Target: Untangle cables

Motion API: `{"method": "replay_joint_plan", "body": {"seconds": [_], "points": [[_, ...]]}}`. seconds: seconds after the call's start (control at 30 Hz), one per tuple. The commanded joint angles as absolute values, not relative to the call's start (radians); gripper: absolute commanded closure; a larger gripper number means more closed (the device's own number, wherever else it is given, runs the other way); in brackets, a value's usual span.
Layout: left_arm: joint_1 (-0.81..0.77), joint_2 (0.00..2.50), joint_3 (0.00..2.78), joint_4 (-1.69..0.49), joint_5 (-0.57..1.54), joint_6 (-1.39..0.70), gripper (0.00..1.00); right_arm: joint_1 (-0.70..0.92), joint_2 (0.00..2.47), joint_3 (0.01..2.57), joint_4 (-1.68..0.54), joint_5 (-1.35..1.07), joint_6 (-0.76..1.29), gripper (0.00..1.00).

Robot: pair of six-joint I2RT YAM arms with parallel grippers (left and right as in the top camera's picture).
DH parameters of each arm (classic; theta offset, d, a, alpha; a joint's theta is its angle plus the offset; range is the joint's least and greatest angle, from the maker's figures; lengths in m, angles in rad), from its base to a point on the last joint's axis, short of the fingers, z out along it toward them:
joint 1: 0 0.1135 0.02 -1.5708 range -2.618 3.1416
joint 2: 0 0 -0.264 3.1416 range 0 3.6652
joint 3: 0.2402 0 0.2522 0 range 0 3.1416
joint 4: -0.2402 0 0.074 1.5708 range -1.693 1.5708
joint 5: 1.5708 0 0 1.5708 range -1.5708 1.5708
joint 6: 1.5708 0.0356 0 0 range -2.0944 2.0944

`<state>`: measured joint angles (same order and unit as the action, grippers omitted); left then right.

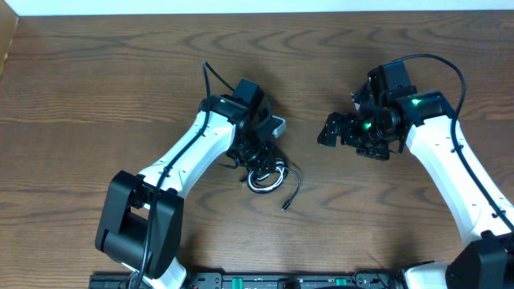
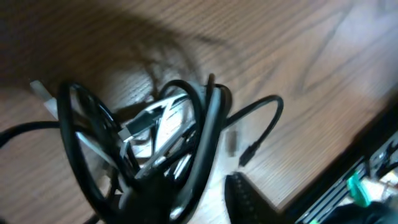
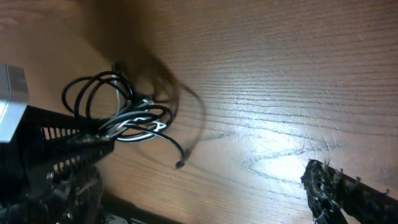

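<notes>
Overhead: shows the cables point(image 1: 267, 174) as one small knot just below the centre of the frame, above the brown table point(image 1: 96, 96), with a single black tail point(image 1: 291, 193) straying toward lower right and ending in a plug point(image 1: 284, 207). Places the left gripper point(image 1: 255, 154) right on the knot's upper left edge, fingers down among the loops. Puts the right gripper point(image 1: 325, 131) well apart, right of centre, jaws spread wide, holding nothing.

Left wrist: fills the frame with black loops crossing a white cord point(image 2: 149, 121), the tail curling off right of centre to its plug point(image 2: 247, 154). Shows a dark finger point(image 2: 245, 199) at the bottom edge, just beside the loops. Cannot tell a firm nip on a strand from jaws merely standing round it.

Right wrist: sets the knot at middle left, touching the tip of the left gripper point(image 3: 99, 140) reaching in from the left edge; gives no clear sight of a pinch. Catches both fingers of the right gripper, at lower left and lower right, bare wood between.

Looks light, thin and limp: likely to drag along whole under a pull on one strand, and apt to slip from a loose pinch. Better to pin the knot with one gripper and take the free tail near its plug, or an outer loop, with the other; go gently at the plugs, prone to snagging
</notes>
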<state>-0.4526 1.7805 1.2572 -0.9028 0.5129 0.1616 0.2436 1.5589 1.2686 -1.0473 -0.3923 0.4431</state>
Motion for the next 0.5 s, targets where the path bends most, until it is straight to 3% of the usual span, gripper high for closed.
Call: {"method": "replay_joint_plan", "body": {"seconds": [0.0, 0.03, 0.47], "points": [[-0.450, 1.794, 1.251, -0.876, 0.505, 0.110, 0.87, 0.250, 1.555, 1.279, -1.048, -0.400, 0.432, 0.01], [-0.450, 1.793, 1.252, -0.867, 0.505, 0.086, 0.92, 0.251, 1.555, 1.279, -1.048, -0.400, 0.432, 0.01], [-0.439, 1.626, 1.299, -0.796, 0.723, -0.095, 0.92, 0.283, 1.555, 1.279, -1.044, -0.513, 0.429, 0.01]]}}
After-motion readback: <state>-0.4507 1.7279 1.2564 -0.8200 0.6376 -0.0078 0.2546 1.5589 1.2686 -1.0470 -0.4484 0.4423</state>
